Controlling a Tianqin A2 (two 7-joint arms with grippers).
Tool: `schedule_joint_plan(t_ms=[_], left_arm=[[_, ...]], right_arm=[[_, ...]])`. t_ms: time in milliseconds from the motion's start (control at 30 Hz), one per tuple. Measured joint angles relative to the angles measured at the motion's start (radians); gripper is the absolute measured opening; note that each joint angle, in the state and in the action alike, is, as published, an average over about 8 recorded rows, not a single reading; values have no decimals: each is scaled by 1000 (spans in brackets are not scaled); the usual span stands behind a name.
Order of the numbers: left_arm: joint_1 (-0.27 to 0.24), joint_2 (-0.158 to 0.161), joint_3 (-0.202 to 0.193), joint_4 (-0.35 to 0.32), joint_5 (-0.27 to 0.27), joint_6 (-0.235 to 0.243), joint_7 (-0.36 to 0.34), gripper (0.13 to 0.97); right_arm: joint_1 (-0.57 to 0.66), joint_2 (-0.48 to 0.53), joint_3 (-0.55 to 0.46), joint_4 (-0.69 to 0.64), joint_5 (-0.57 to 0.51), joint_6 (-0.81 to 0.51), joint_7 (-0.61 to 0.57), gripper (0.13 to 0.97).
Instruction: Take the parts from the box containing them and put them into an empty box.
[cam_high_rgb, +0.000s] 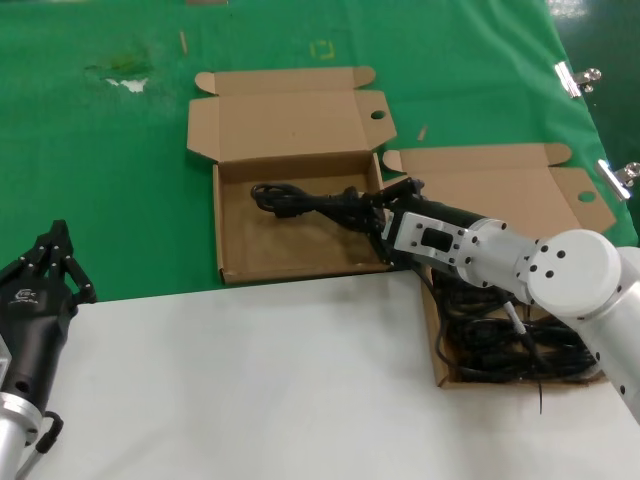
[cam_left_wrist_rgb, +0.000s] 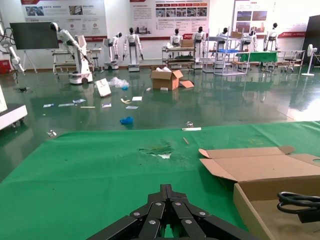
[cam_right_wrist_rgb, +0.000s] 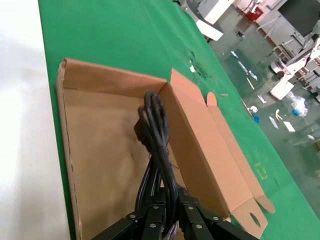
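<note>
My right gripper (cam_high_rgb: 378, 222) reaches across the near right corner of the shallow brown corrugated-cardboard tray (cam_high_rgb: 232, 268) that lies at the centre of the green cloth-covered table (cam_high_rgb: 100, 180), its fingers clamped on one end of a black rubber-coated power cord bundled in a long loose coil (cam_high_rgb: 300, 201). The coil runs from my fingertips toward nine o'clock across the tray floor, its far looped end lying near the tray's far left corner; in the right wrist view the same cord (cam_right_wrist_rgb: 155, 130) leads straight out from between my closed fingers (cam_right_wrist_rgb: 155, 220) and lies over the cardboard floor, beside the tray's far wall (cam_right_wrist_rgb: 192, 135). The tray's hinged lid (cam_high_rgb: 290, 120) is folded back flat at twelve o'clock, with a round hole in its right flap. At four o'clock from this tray stands its twin, a second brown cardboard tray (cam_high_rgb: 436, 340), whose lid (cam_high_rgb: 490, 190) is likewise open; it holds a heap of further black coiled cords (cam_high_rgb: 500, 350), partly hidden by my right arm. My left gripper (cam_high_rgb: 50, 265) rests at eight o'clock, over the edge where the white tabletop (cam_high_rgb: 250, 380) meets the green cloth, fingertips drawn together (cam_left_wrist_rgb: 167, 197) and holding nothing, well apart from both trays.
</note>
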Motion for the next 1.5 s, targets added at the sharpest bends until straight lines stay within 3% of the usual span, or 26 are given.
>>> schedule_joint_plan(t_ms=[300, 600, 867, 1000, 1267, 1500], left_arm=[[0, 0, 0, 0, 0, 0, 0, 140], [0, 0, 0, 0, 0, 0, 0, 140], [0, 0, 0, 0, 0, 0, 0, 140], [0, 0, 0, 0, 0, 0, 0, 140], [0, 0, 0, 0, 0, 0, 0, 140], [0, 0, 0, 0, 0, 0, 0, 140]], right_arm=[[-14, -2, 2, 33, 17, 1, 6, 201], [-13, -5, -3, 26, 20, 0, 7, 302], [-16, 1, -4, 29, 18, -5, 23, 469], [-23, 14, 4, 56, 9, -4, 51, 469], [-72, 63, 34, 157, -23, 3, 132, 682], [-124, 102, 70, 250, -28, 10, 183, 803]])
